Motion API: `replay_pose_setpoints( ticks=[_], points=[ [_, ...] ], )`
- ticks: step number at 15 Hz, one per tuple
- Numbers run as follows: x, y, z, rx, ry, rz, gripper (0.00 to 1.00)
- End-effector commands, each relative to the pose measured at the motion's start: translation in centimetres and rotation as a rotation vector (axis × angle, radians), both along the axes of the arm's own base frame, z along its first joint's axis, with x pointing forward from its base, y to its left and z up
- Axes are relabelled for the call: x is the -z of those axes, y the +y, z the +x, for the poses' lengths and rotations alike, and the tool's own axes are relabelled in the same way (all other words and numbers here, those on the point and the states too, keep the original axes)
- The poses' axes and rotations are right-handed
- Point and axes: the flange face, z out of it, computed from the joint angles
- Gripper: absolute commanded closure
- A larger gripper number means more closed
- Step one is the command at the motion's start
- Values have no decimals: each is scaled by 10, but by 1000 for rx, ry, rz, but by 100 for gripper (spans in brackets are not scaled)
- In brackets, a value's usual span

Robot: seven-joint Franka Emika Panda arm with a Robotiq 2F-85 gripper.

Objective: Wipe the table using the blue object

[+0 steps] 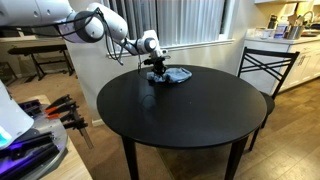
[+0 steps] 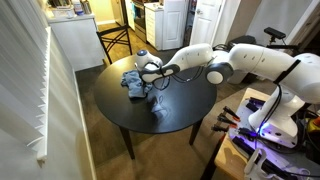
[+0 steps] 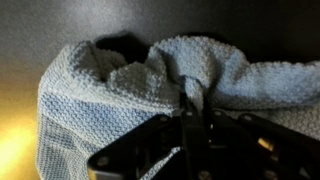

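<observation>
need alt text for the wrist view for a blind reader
A crumpled pale blue waffle-textured cloth lies on a black tabletop, filling most of the frame. The black gripper enters from the bottom edge, pinched shut on a raised fold of the cloth.

Dim room, indoor light, soft small frames
In an exterior view the blinds [image 2: 22, 80] glare white and the black table [image 2: 185, 112] carries a faint sheen; the wrist view is dark, blue cloth [image 3: 110, 100] grainy, gripper [image 3: 197, 105] a blurred silhouette.
</observation>
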Motion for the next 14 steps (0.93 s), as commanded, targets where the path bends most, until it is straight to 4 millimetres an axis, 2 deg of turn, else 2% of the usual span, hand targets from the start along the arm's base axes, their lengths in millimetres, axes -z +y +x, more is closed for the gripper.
replay_pose_setpoints(
  ticks=[1,7,9,12,13,14],
  points=[
    [-6,-5,-5,-21,78,-2,96],
    [-30,11,-9,-136,126,-8,96],
    [-35,11,-15,-141,161,-12,96],
    [-39,4,-27,-134,206,-6,96],
    [-26,10,-13,-106,141,-14,93],
    [-27,9,-16,-105,154,-15,93]
  ],
)
